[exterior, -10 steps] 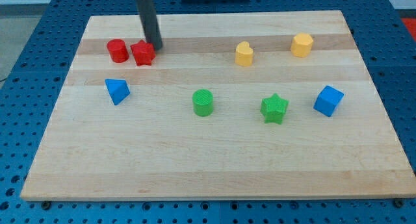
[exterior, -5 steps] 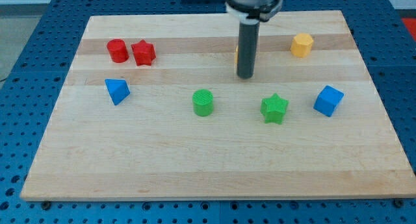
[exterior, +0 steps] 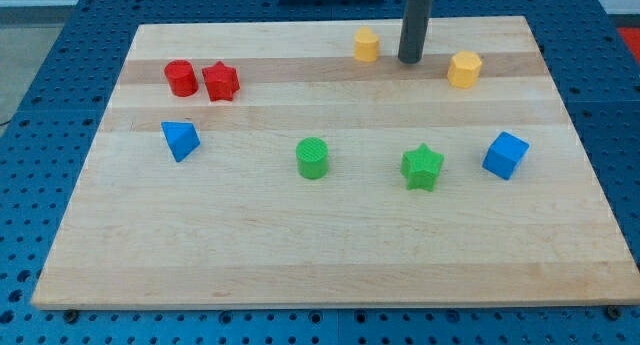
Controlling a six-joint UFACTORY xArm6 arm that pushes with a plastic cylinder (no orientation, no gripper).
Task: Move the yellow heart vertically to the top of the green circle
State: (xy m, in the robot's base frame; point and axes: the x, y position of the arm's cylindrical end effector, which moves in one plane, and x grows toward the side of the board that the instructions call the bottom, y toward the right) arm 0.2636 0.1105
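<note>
The yellow heart (exterior: 366, 44) lies near the board's top edge, a little right of centre. The green circle (exterior: 312, 157) stands below it and further to the view's left, about mid-board. My tip (exterior: 410, 60) rests on the board just right of the yellow heart, apart from it, and left of the yellow hexagon (exterior: 464, 69).
A red cylinder (exterior: 181, 78) and a red star (exterior: 220, 82) sit together at the upper left. A blue triangle (exterior: 180, 140) lies at the left. A green star (exterior: 422, 167) and a blue cube (exterior: 505, 155) lie at the right. The wooden board (exterior: 330, 255) rests on a blue perforated table.
My tip went from the red star rightwards to the yellow heart, then up and right. The yellow heart has moved up towards the board's top edge.
</note>
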